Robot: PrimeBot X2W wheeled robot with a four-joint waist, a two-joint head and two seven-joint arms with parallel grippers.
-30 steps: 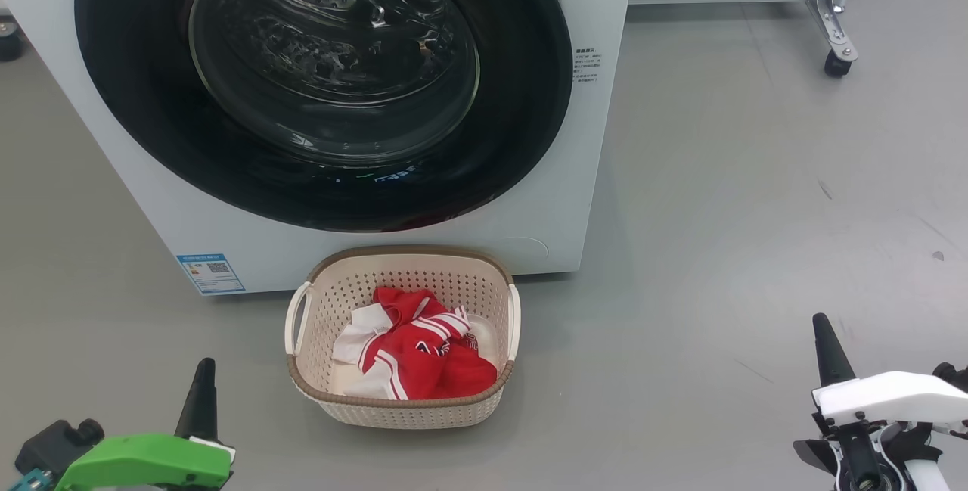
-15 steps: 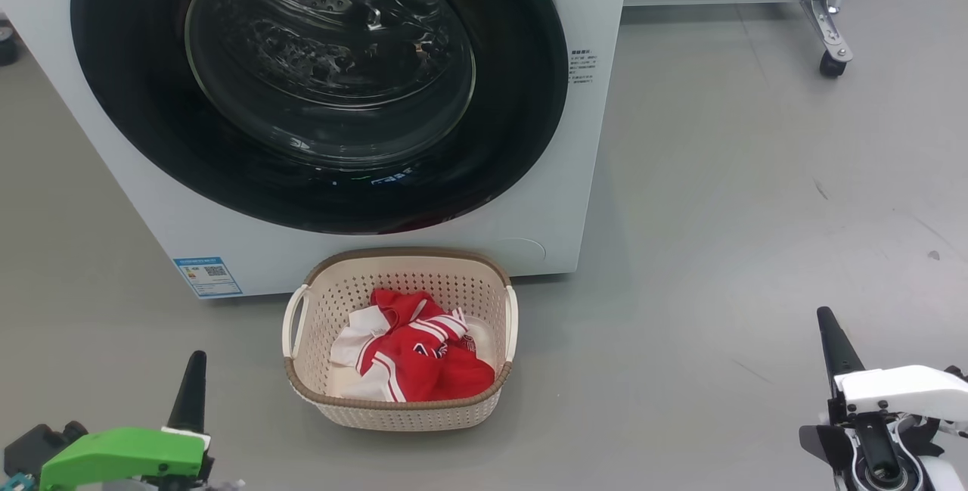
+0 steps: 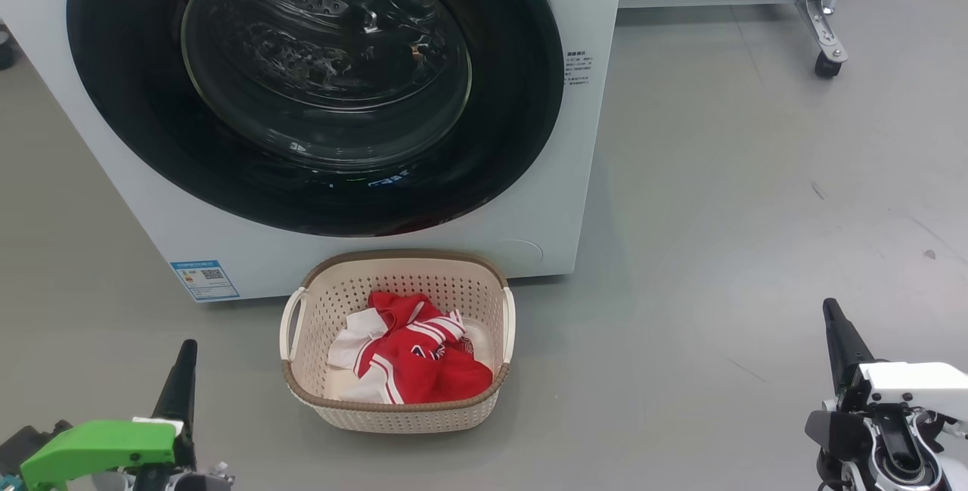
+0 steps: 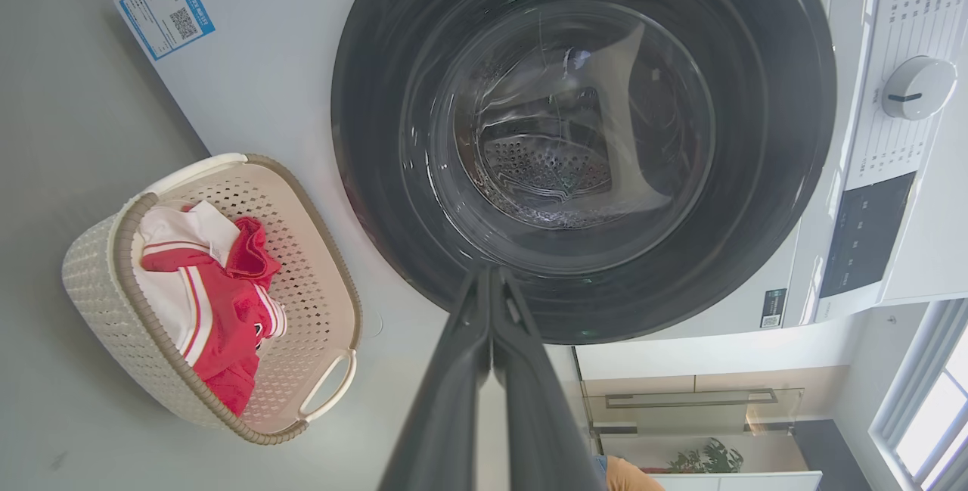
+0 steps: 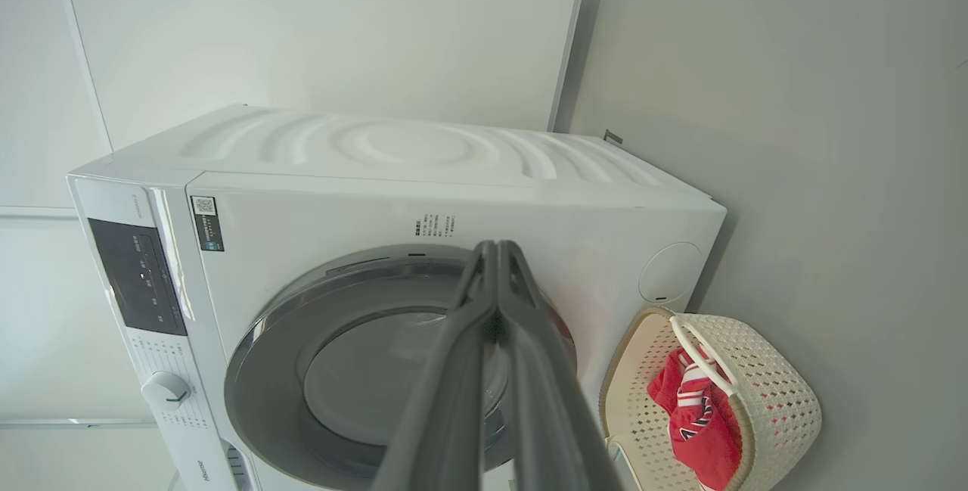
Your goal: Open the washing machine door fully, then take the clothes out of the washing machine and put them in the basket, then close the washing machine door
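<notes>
Dark fingers of the left gripper (image 3: 186,351) and the right gripper (image 3: 832,313) are pressed together, holding nothing, well apart. Between them, slightly farther off, the clothes (image 3: 412,358) lie in the basket (image 3: 401,415). Just behind it, the washing machine door (image 3: 318,82) sits closed on the washing machine (image 3: 575,173).

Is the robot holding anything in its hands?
Nothing is held. The left gripper and right gripper are shut and empty; the clothes lie in the basket.

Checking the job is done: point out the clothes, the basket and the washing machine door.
clothes (image 3: 431,377), head view, red fabric at centre.
basket (image 3: 393,417), head view, front wall.
washing machine door (image 3: 514,97), head view, black ring right of glass.
</notes>
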